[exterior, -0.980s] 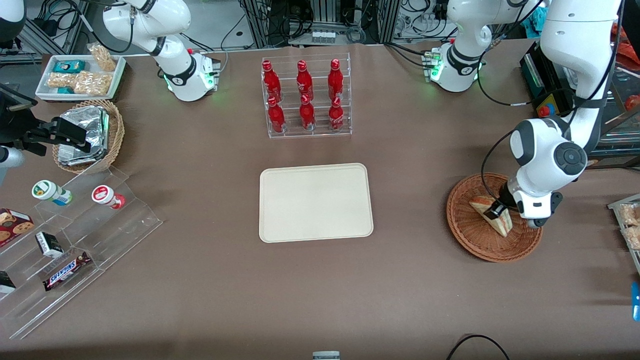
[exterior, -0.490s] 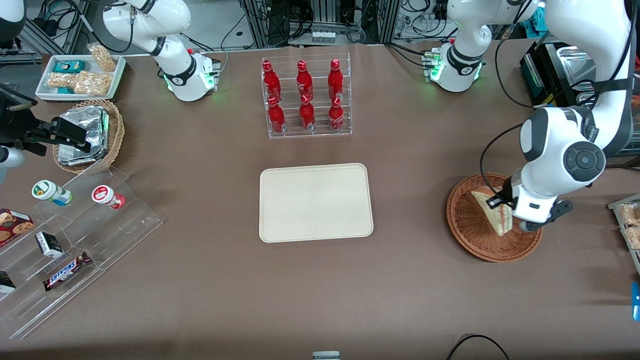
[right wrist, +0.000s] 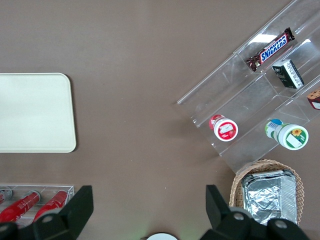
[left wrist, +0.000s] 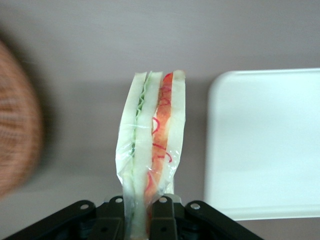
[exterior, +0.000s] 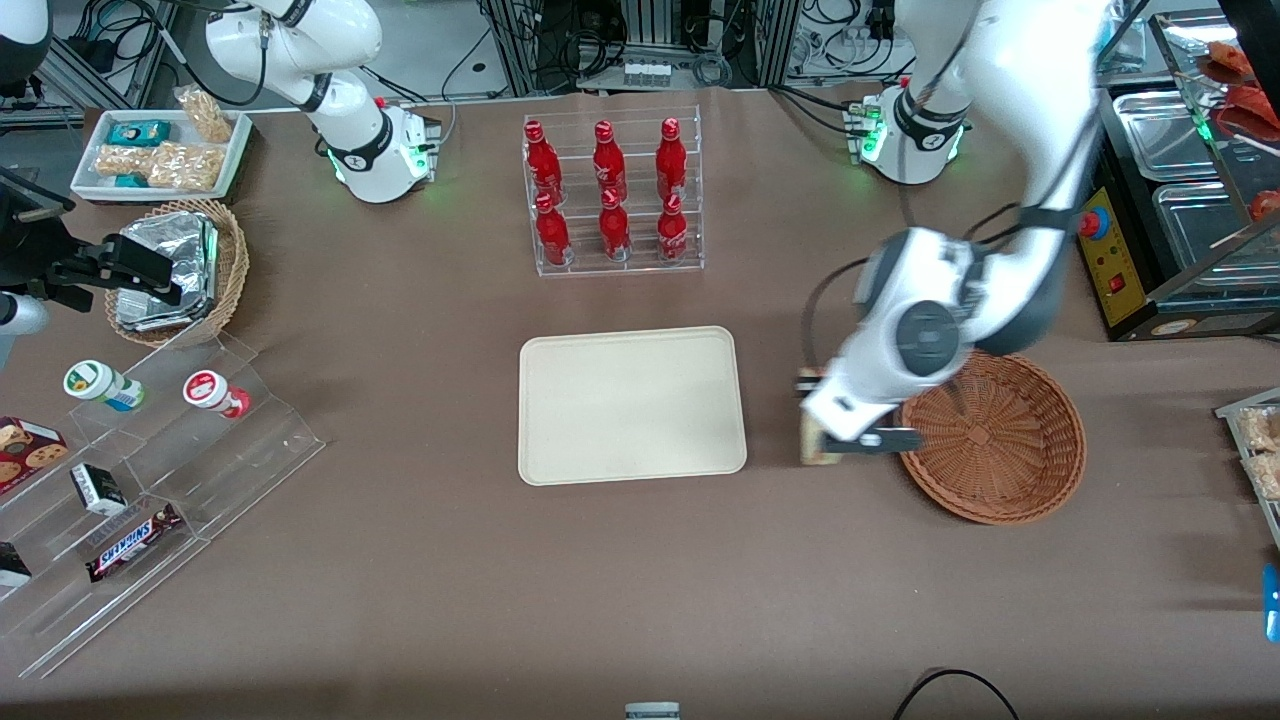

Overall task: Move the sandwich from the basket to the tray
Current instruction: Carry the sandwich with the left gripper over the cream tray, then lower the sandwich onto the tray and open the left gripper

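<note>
The clear-wrapped sandwich (exterior: 812, 441) (left wrist: 150, 145) hangs above the bare table, between the reddish-brown wicker basket (exterior: 992, 437) and the cream tray (exterior: 630, 405). My left gripper (exterior: 818, 425) (left wrist: 142, 212) is shut on the sandwich's lower end, and its red and green layers stand edge-on between the black fingers (left wrist: 162, 215). Nothing lies in the basket (left wrist: 15, 130) or on the tray (left wrist: 265, 145). The tray's edge is close beside the sandwich.
A clear rack of red bottles (exterior: 612, 195) stands farther from the front camera than the tray. Toward the parked arm's end are a stepped acrylic shelf with snacks (exterior: 150, 480), a tan basket of foil packets (exterior: 175, 270) and a white snack tray (exterior: 160, 150).
The gripper has lifted the sandwich out of the basket and carried it sideways toward the tray. The basket is now empty.
</note>
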